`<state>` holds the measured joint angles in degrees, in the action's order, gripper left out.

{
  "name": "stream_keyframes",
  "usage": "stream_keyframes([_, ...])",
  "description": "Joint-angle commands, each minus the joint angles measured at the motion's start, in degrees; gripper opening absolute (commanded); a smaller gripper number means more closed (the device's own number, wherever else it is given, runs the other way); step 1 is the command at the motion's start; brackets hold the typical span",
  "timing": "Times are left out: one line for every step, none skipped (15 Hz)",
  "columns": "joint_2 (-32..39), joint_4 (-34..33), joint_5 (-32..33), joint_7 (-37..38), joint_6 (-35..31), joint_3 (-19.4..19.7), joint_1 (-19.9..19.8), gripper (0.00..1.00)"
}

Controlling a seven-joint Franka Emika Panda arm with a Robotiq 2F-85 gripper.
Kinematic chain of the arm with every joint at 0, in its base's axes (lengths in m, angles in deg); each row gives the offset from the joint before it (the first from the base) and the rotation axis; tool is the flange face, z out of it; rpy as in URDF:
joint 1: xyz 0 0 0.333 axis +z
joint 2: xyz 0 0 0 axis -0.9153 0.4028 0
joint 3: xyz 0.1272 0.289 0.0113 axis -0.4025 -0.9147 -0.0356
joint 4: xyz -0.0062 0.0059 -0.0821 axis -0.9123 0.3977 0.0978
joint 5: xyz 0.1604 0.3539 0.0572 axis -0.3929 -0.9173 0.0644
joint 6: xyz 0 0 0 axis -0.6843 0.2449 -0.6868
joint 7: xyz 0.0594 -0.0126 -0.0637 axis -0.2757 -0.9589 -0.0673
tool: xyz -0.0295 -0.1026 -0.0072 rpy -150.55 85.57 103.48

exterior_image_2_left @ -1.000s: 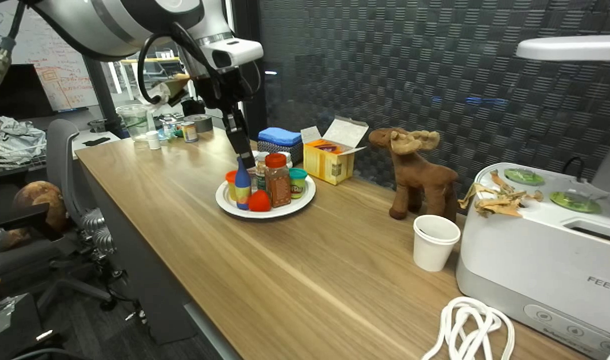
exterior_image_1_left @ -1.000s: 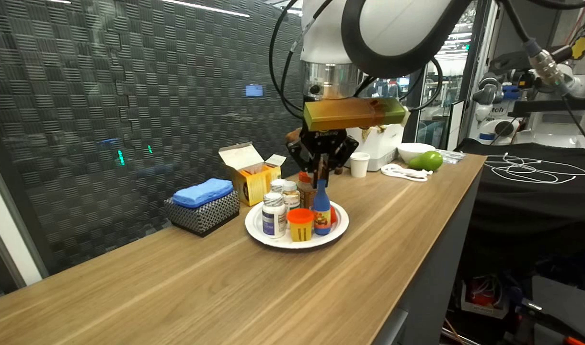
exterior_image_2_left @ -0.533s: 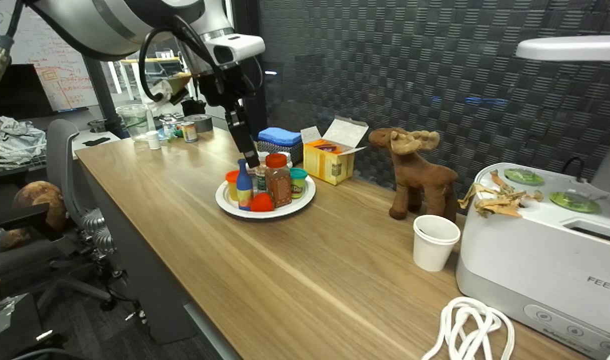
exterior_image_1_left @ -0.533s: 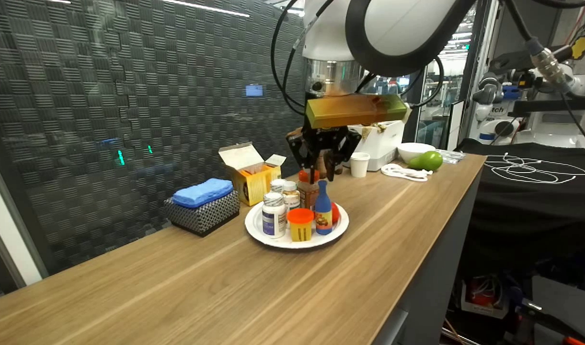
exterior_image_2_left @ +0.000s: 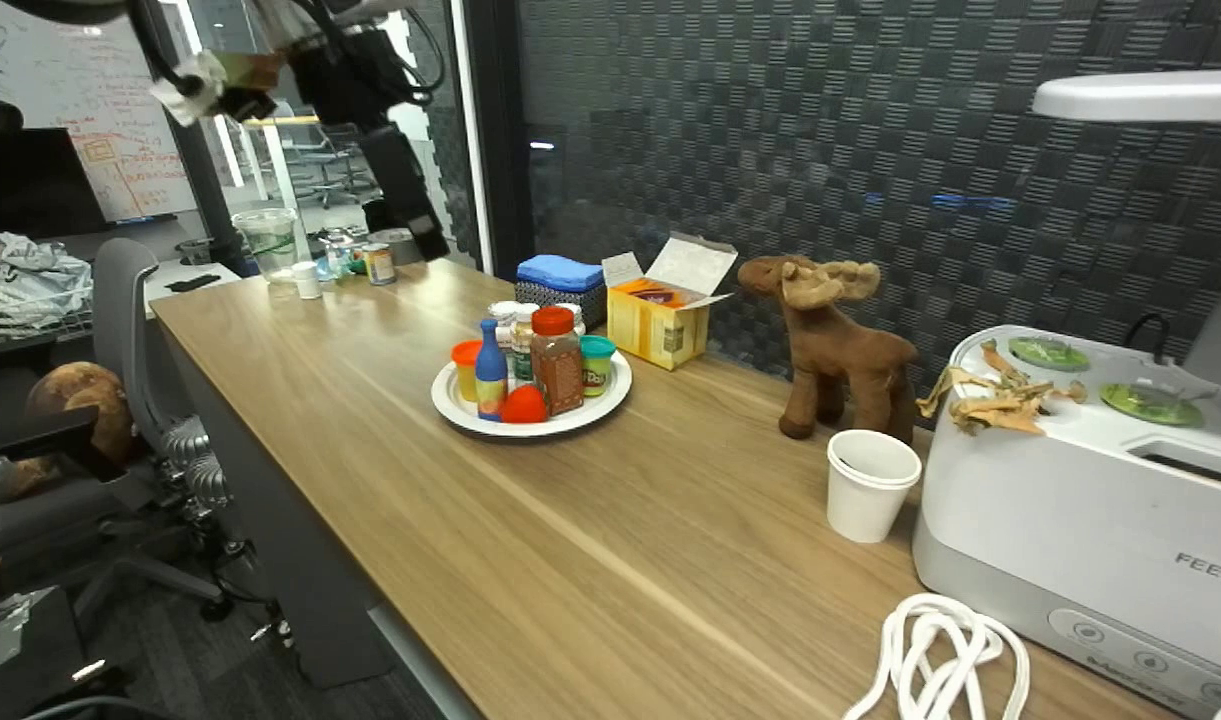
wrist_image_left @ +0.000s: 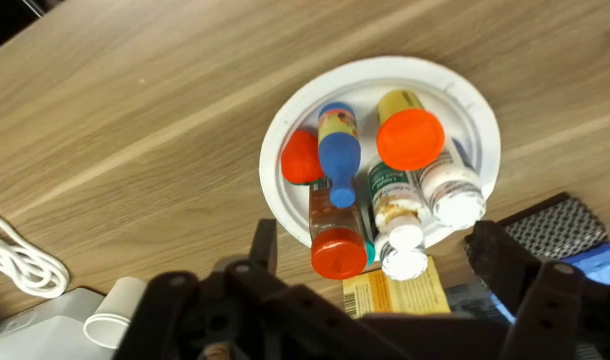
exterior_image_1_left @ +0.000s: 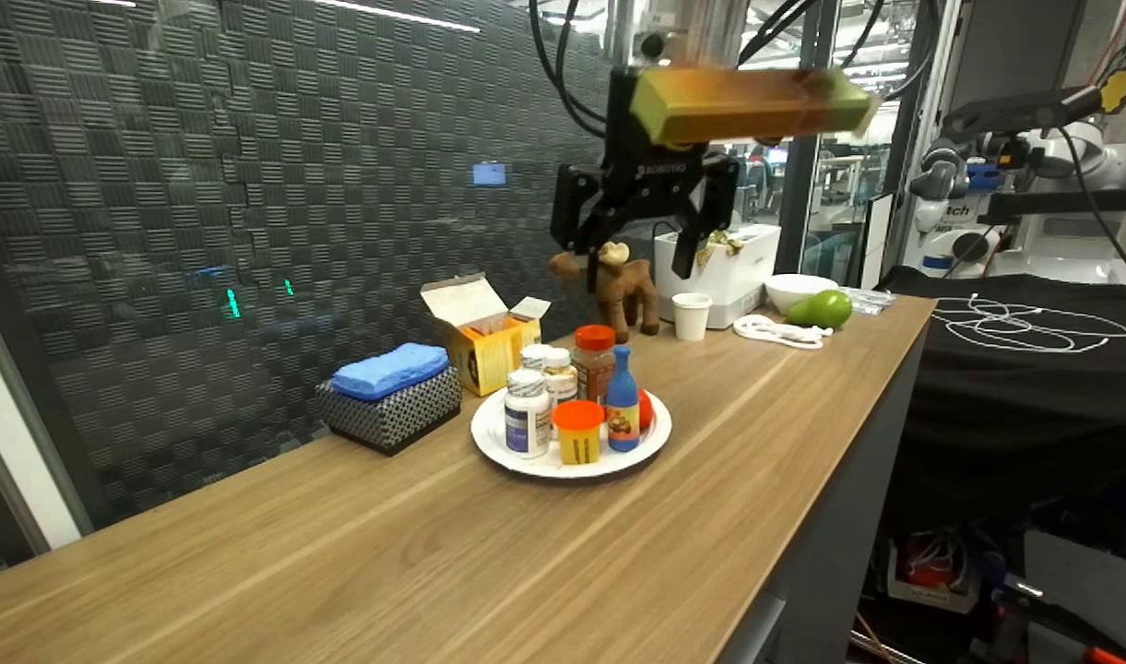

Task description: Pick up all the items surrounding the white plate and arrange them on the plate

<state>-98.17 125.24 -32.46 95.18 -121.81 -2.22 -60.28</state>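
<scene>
The round white plate (exterior_image_1_left: pixel 485 432) is placed on the wood-grain counter (exterior_image_1_left: pixel 387 553). On it, nearest in an exterior view, a yellow tub with an orange lid (exterior_image_1_left: pixel 578 435), a slim blue bottle (exterior_image_1_left: pixel 622 406) and a purple-labelled white bottle (exterior_image_1_left: pixel 527 415) are stood upright. Behind them, two white-capped bottles (exterior_image_1_left: pixel 560 376), a clear red-capped jar (exterior_image_1_left: pixel 593 367) and a teal-lidded tub (exterior_image_2_left: pixel 596 370) are positioned. The black two-finger gripper (exterior_image_1_left: pixel 637 273) is suspended at a higher level, jaws spread apart. Farther back, a brown plush moose (exterior_image_1_left: pixel 628 288) is located.
</scene>
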Motion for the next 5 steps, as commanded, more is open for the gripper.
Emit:
stream_keyframes([-13.28, 6.51, -8.01, -13.44, 8.19, -1.35, 3.02, 1.0])
stream_keyframes([-16.33, 7.75, -10.77, -16.88, 10.87, -1.59, 4.07, 1.0])
stream_keyframes([-19.27, 9.41, -12.74, -20.28, 12.31, -1.76, 4.88, 1.0])
stream_keyframes([-12.12, 5.13, -10.09, -14.93, 10.17, -3.41, 1.69, 1.0])
stream_keyframes([-14.93, 6.49, -11.7, -17.35, 11.69, -3.69, 2.29, 1.0])
